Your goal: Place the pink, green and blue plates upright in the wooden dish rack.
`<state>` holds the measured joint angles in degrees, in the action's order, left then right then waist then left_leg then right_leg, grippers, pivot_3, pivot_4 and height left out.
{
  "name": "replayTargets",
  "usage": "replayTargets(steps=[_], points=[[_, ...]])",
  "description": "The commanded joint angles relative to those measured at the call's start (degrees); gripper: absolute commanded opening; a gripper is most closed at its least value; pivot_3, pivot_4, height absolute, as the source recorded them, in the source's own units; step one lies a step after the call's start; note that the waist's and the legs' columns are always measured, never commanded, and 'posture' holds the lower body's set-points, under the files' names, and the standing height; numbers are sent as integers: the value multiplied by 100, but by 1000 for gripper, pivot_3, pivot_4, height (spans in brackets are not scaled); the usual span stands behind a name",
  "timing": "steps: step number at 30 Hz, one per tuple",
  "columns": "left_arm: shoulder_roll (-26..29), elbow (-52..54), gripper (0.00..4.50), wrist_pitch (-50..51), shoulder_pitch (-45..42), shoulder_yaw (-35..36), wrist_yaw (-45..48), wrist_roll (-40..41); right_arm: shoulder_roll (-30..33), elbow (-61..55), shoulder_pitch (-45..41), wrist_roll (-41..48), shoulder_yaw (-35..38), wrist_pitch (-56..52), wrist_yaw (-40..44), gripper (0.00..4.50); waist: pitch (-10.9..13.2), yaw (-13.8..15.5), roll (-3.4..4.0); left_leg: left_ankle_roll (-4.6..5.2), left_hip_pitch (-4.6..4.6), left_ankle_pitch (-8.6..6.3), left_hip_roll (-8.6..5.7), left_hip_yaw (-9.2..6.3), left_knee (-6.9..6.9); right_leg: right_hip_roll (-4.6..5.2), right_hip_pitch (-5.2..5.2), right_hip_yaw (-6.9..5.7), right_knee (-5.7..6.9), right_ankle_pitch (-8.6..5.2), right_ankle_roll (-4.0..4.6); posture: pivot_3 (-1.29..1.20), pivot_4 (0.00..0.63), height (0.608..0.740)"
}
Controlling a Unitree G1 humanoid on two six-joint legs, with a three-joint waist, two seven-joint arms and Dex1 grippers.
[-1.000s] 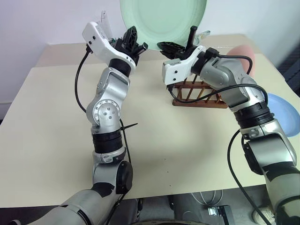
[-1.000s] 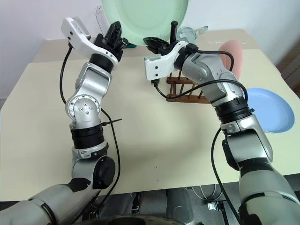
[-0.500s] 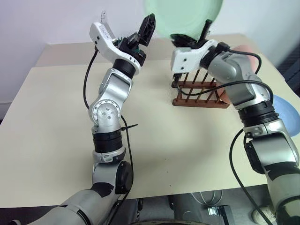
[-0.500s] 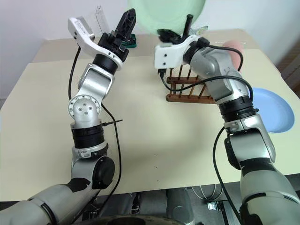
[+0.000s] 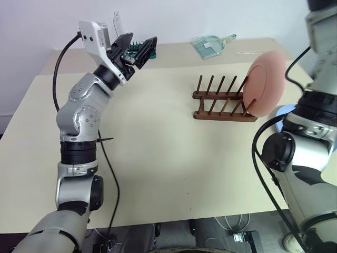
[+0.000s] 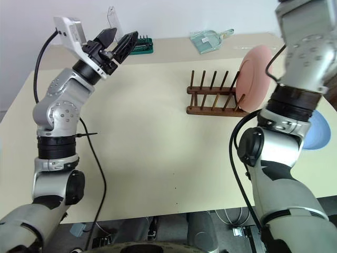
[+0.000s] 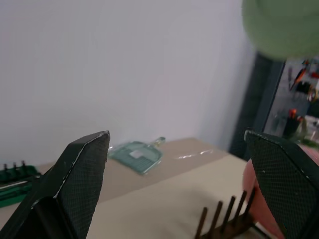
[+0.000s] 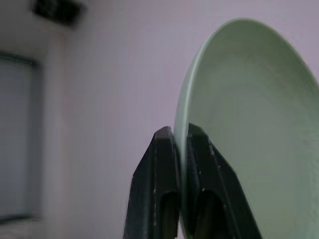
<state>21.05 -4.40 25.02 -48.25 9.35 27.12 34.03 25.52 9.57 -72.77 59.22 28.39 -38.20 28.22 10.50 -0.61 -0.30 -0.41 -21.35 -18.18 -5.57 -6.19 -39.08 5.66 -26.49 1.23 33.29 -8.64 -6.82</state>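
On my screens the pink plate stands upright in the rack's right end. My right gripper pinches the green plate's rim. My left gripper gapes wide, holding nothing.

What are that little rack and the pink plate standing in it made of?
The dish rack looks like dark-stained wood: brown rails and round pegs with a slight sheen. The pink plate looks like matte plastic, evenly coloured without glossy highlights, though glazed ceramic can't be ruled out.
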Motion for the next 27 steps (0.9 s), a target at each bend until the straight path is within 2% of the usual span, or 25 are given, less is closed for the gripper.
replayTargets(steps=[1, 6, 9, 11, 16, 19, 27], points=[[355, -57, 4453, -322, -117, -91, 692, -218, 264, 162, 12, 855, 444, -871, -822, 0, 0, -4, 0, 0, -1, 0, 0, 2, -1, 0, -1, 0, 1, 4, 0, 0, 150, 740], [941, -11, 4453, -624, 188, -299, 1848, -421, 801, 85, 537, 557, 134, -1461, -1145, 0, 0, -19, 2, 1, -5, 0, 1, 10, 2, 1, -10, 2, 4, 6, 0, 0, 150, 740], [1402, 185, 4453, -215, 586, -296, 2834, -18, 1030, 312, 856, 545, -2, -2140, -1389, 0, -7, -52, 15, 4, -5, -2, 6, 29, 5, 2, -19, 12, 9, 7, -1, 0, 150, 740], [1602, 239, 4453, -95, 735, -273, 3174, 74, 1098, 534, 982, 598, 7, -2486, -1436, 0, -7, -49, 15, 4, -6, -2, 9, 31, 6, 1, -21, 12, 10, 6, -1, 0, 150, 740], [1896, 359, 4453, 324, 887, -130, 3539, 354, 1103, 915, 1035, 798, 421, -2662, -1531, 0, -5, -8, 18, 12, -7, -6, 10, 35, -2, 0, -20, 13, 8, 8, 0, 0, 150, 740], [1909, 407, 4453, 626, 859, 48, 3513, 626, 1137, 952, 1093, 690, 462, -2629, -1544, 0, -5, -15, 18, 10, -8, -5, 10, 34, -2, 0, -18, 11, 8, 8, -1, 0, 150, 740], [1866, 460, 4453, 731, 828, 55, 3389, 619, 1110, 959, 1281, 796, 680, -2773, -1804, 0, -5, -21, 18, 10, -7, -5, 10, 37, -2, 0, -17, 11, 7, 9, -3, 0, 150, 740]])
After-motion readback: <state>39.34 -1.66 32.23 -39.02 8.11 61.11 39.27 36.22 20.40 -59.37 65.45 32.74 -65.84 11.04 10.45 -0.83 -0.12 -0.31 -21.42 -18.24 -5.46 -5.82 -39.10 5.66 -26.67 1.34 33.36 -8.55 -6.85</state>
